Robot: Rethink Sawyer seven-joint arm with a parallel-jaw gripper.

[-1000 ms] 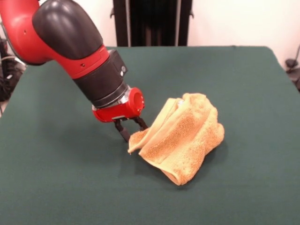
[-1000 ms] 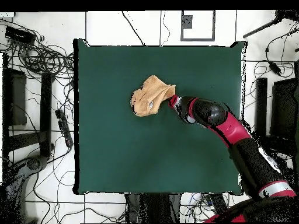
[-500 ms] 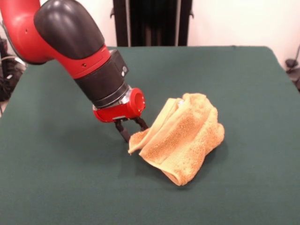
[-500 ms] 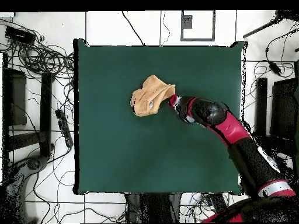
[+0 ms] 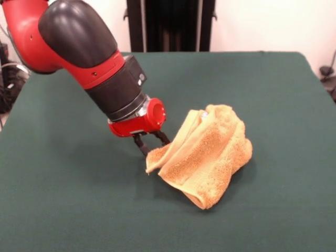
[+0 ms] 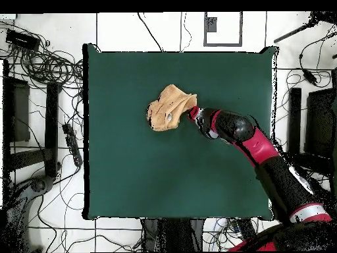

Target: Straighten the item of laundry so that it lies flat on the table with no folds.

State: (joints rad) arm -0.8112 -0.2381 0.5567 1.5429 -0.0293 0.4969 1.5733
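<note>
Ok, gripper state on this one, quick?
Gripper: open at a corner of the towel, which lies bunched and folded on the table.

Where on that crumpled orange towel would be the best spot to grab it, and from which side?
Probably the loose corner of the towel that sticks out toward the gripper, taken from that side. It is a thin free flap, while the rest is a thick folded bundle on the table.

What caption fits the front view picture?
Robot gripper open at a corner of the crumpled orange towel on the green table.
</note>
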